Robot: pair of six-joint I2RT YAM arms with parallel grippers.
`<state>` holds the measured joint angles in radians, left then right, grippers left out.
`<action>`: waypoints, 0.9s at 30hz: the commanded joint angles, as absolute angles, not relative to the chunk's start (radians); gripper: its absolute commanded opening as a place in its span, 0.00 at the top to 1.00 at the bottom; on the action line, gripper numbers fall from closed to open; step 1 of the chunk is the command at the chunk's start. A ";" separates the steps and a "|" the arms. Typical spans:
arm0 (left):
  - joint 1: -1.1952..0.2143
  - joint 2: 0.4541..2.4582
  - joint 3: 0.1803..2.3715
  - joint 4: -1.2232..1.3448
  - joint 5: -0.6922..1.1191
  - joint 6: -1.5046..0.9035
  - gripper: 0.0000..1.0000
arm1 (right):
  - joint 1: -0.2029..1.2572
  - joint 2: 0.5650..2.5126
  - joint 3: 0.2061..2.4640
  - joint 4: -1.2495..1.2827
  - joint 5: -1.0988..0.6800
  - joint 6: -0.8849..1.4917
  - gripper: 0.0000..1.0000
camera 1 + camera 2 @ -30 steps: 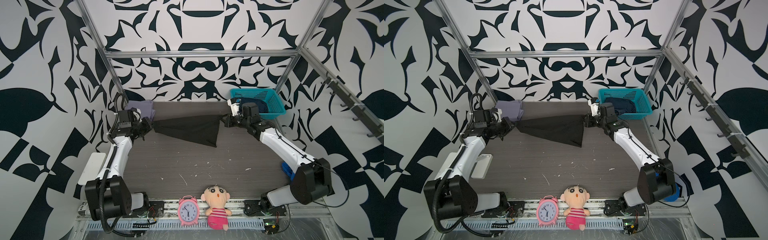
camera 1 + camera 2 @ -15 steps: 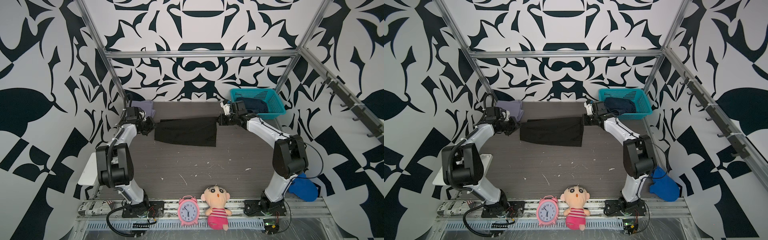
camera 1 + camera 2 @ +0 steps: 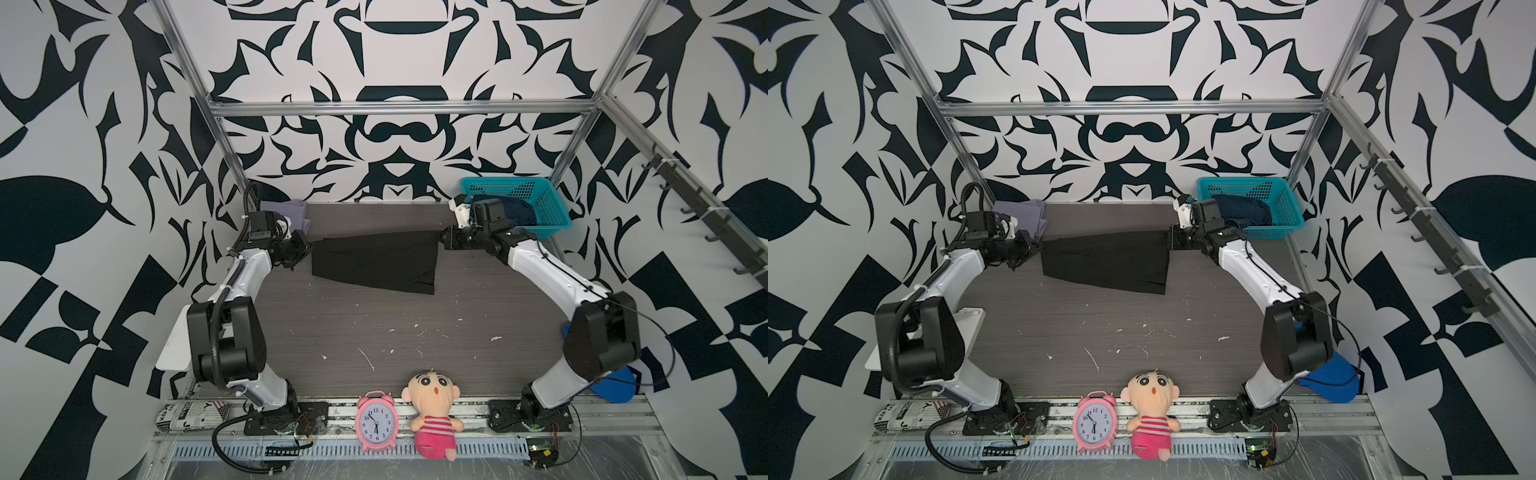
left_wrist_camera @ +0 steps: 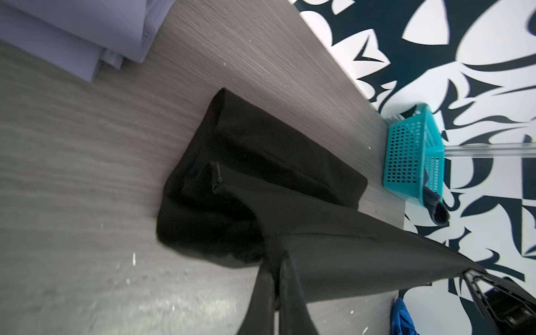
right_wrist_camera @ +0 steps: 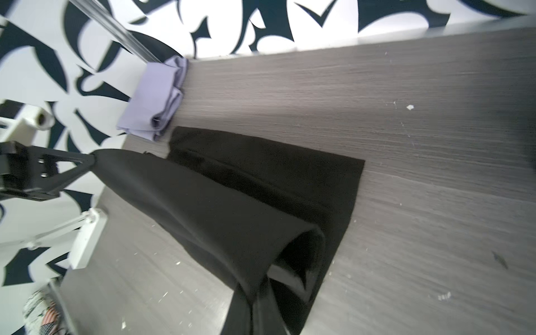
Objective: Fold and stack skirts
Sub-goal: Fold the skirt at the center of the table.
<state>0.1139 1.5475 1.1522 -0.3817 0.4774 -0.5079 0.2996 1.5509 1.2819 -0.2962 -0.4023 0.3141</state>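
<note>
While left gripper (image 3: 308, 248), right gripper (image 3: 443, 240) clamp black skirt (image 3: 374, 262), lavender skirt (image 3: 296, 210) sits beside left, basket (image 3: 549, 211) beside right.

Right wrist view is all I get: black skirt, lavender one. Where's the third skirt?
Observer: The dark blue skirt lies in the teal basket at the back right corner.
Operator: Anything up front?
Observer: A pink clock and a doll stand at the front edge of the table, well apart from the black skirt.
</note>
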 commanded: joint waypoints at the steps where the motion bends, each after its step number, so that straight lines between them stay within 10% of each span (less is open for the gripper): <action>1: 0.134 1.431 1.071 -0.410 0.404 -0.511 1.00 | 0.293 1.417 1.203 -0.323 -0.351 0.346 1.00; 13: 0.136 1.214 0.919 -0.449 0.380 -0.509 1.00 | 0.333 1.198 0.992 -0.364 -0.353 0.398 1.00; 27: 0.142 1.625 1.180 -0.405 0.372 -0.460 1.00 | 0.309 1.515 1.276 -0.379 -0.239 0.321 1.00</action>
<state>0.1127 1.5612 1.1416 -0.4259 0.4538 -0.4786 0.3481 1.4704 1.2259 -0.3717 -0.3569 0.3466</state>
